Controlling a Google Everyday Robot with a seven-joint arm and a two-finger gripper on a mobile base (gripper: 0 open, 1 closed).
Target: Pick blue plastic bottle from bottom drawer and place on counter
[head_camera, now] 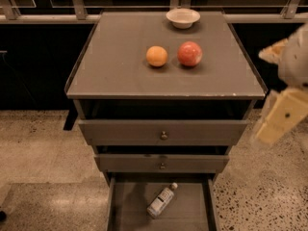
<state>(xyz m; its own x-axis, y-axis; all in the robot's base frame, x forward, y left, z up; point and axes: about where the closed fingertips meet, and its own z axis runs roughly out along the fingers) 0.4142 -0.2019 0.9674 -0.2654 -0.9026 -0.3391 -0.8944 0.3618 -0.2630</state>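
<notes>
The blue plastic bottle (pixel 161 200) lies on its side in the open bottom drawer (pixel 130 211), its white cap pointing to the back right. The counter (pixel 120 66) is the grey top of the cabinet. My gripper (pixel 280 117) is the pale shape at the right edge of the view. It hangs beside the cabinet's right side higher than the counter top, well above and to the right of the bottle, and touches nothing.
On the counter stand an orange (pixel 157 56), a red apple (pixel 190 54) and a white bowl (pixel 183 18) at the back. Two upper drawers with small knobs (pixel 163 135) stick out partway. Speckled floor surrounds the cabinet.
</notes>
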